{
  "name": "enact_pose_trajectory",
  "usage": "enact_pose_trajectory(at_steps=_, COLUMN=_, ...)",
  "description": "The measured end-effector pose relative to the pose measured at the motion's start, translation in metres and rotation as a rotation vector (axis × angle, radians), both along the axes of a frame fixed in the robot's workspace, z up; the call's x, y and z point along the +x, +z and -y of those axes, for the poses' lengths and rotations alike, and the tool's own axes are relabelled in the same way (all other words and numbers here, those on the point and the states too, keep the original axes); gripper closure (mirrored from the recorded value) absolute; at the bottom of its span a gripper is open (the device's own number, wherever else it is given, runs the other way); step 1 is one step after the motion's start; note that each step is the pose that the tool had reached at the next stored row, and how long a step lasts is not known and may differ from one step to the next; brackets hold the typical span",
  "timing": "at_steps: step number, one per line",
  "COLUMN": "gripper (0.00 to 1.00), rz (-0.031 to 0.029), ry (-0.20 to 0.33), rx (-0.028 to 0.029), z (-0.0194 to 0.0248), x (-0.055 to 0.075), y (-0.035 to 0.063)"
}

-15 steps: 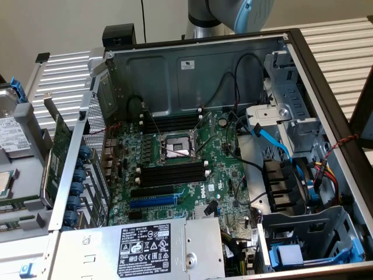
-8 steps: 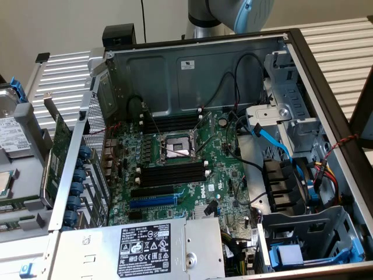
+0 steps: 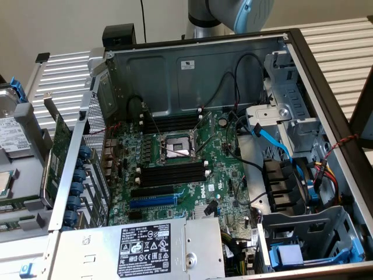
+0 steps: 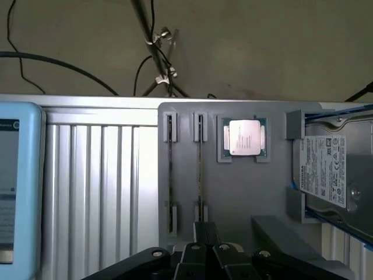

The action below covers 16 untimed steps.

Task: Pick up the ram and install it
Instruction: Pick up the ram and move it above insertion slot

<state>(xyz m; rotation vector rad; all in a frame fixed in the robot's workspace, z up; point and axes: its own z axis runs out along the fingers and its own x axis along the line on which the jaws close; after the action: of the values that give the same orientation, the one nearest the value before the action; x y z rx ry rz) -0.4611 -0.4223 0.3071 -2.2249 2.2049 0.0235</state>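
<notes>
Ribbed metal table carrying a grey tray and an open computer case.
The table (image 4: 99,186) is a silver top of long parallel slats. A grey tray (image 4: 245,186) rests flat on it, straight ahead of the jaws of the gripper (image 4: 205,233). The tray has 2 narrow slots running in line with the jaws, 1 square recess off to one side of them, and a large bay farther out on that same side. On the jaws' other side the table's slats run right up to the tray's edge. In the exterior view an open computer case (image 3: 192,76) lies on its side on the same slats, on the exterior view's right of the tray.
</notes>
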Motion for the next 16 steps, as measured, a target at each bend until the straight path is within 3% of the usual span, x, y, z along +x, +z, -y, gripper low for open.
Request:
enact_pose_trajectory(at_steps=4, gripper=0.89, rz=-0.0001, ry=0.0, rx=-0.0001, z=0.0001, x=-0.008, y=-0.0058)
enact_pose_trajectory(at_steps=7, gripper=0.76, rz=0.0002, ry=0.0, rx=0.0001, z=0.0001, x=-0.011, y=-0.0104)
enact_pose_trajectory(at_steps=9, gripper=0.76, rz=-0.0004, ry=0.0, rx=0.0, z=0.0003, x=-0.011, y=-0.0138)
enact_pose_trajectory(at_steps=10, gripper=0.69, rz=-0.0008, ry=0.0, rx=-0.0001, z=0.0004, x=-0.011, y=-0.0156)
enact_pose_trajectory(at_steps=11, gripper=0.69, rz=-0.001, ry=0.0, rx=-0.0001, z=0.0007, x=-0.011, y=-0.0174)
enact_pose_trajectory(at_steps=16, gripper=0.69, rz=-0.0016, ry=0.0, rx=0.0, z=0.0067, x=-0.012, y=-0.0264)
